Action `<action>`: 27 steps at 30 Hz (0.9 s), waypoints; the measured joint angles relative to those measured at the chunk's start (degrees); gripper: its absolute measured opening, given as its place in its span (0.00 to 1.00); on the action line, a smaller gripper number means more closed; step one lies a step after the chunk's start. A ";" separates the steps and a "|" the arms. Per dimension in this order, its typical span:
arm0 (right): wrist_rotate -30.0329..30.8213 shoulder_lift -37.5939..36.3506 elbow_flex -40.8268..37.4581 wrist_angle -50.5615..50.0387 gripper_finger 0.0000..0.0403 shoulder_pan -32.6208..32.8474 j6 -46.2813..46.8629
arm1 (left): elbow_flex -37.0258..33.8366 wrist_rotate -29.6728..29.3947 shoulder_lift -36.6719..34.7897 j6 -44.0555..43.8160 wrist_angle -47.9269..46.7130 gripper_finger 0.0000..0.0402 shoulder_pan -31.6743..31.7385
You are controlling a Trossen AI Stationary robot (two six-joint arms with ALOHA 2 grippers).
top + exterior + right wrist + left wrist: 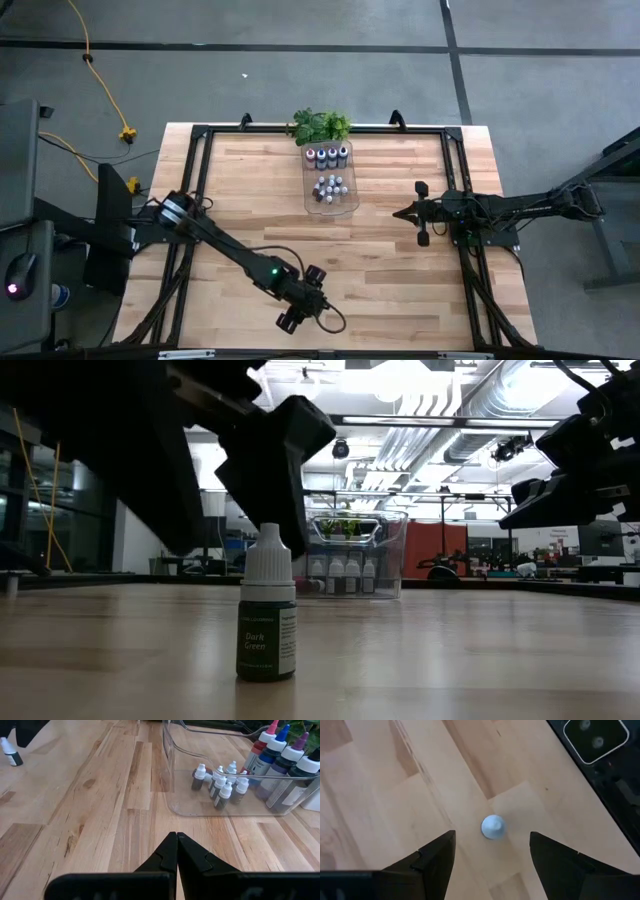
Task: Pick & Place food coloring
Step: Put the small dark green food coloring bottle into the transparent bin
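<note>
One small food coloring bottle [267, 618], dark green with a white cap [493, 826], stands upright on its base on the wooden table near the front edge; it also shows far off in the right wrist view [11, 752]. My left gripper [492, 837] hangs open above it, one finger on each side of the cap, touching nothing; from above it shows at the near middle [302, 297]. The other food coloring bottles [222, 782] are in the clear tray [331, 207], one of them lying on its side. My right gripper [176, 837] waits shut at the table's right [400, 212].
The clear tray [170, 780] stands at the far middle, with larger bottles [327, 156] at its far end and small ones [330, 188] nearer. A green plant [320, 125] sits behind it. A camera housing [595, 737] sits at the near edge beside the lone bottle.
</note>
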 joint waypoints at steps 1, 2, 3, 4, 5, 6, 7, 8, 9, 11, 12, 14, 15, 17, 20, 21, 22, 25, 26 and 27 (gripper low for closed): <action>-0.01 0.02 0.01 0.00 0.00 0.01 0.00 | 0.00 0.00 0.31 0.00 0.35 0.62 0.00; 0.00 0.02 0.01 0.03 0.00 0.01 0.00 | 0.02 0.02 0.62 -0.10 0.60 0.62 0.00; 0.00 0.02 -0.01 0.04 0.00 0.01 0.00 | 0.00 0.02 0.76 -0.39 0.34 0.62 0.00; 0.00 0.00 0.01 0.07 0.00 0.01 0.00 | -0.02 0.02 0.79 -0.88 0.20 0.62 0.00; 0.00 0.02 -0.02 0.07 0.00 0.01 0.00 | -0.02 0.00 0.80 -1.54 0.47 0.62 0.00; 0.00 0.02 -0.01 0.07 0.00 -0.01 0.00 | -0.02 0.00 0.77 -2.12 0.91 0.62 0.00; 0.00 0.00 0.00 0.07 0.00 0.01 0.00 | 0.00 0.00 0.77 -2.75 1.10 0.62 0.02; 0.00 0.02 -0.01 0.07 0.00 -0.01 0.00 | 0.00 0.00 0.77 -3.07 1.19 0.62 0.04; 0.00 0.02 0.00 0.07 0.00 0.01 0.00 | -0.02 0.00 0.77 -3.29 1.43 0.62 0.04; 0.00 0.02 -0.02 0.07 0.00 0.01 0.00 | 0.00 0.00 0.75 -3.72 2.21 0.62 0.02; -0.01 0.02 0.01 0.07 0.00 0.01 0.00 | 0.00 0.00 0.75 -4.09 2.20 0.62 0.02; 0.00 0.02 -0.02 0.07 0.00 0.01 0.00 | -0.02 0.00 0.75 -4.48 1.95 0.62 0.02; -0.01 0.01 0.00 0.07 0.00 0.01 0.00 | 0.00 0.00 0.75 -4.54 2.03 0.62 0.02; 0.00 0.02 0.00 0.08 0.00 -0.01 0.00 | 0.02 0.02 1.30 -4.74 2.69 0.62 0.02; -0.01 0.00 -0.01 0.05 0.00 0.00 0.00 | -0.08 0.37 1.80 -5.74 2.34 0.59 0.02; 0.00 0.00 0.00 -0.02 0.00 0.01 0.00 | -0.02 0.79 2.09 -6.15 3.35 0.57 0.02; 0.00 0.02 0.00 -0.03 0.00 0.01 0.00 | 0.04 1.47 2.29 -6.40 3.69 0.55 0.02; -0.01 0.00 0.00 -0.02 0.00 0.00 0.00 | -0.02 1.60 2.44 -6.47 2.89 0.49 -0.12; -0.01 0.02 0.00 -0.02 0.00 0.00 0.00 | 0.17 1.56 2.44 -6.47 2.88 0.47 -0.24; 0.00 0.02 0.01 0.04 0.00 0.01 0.00 | 0.33 1.64 2.44 -6.48 3.09 0.45 -0.24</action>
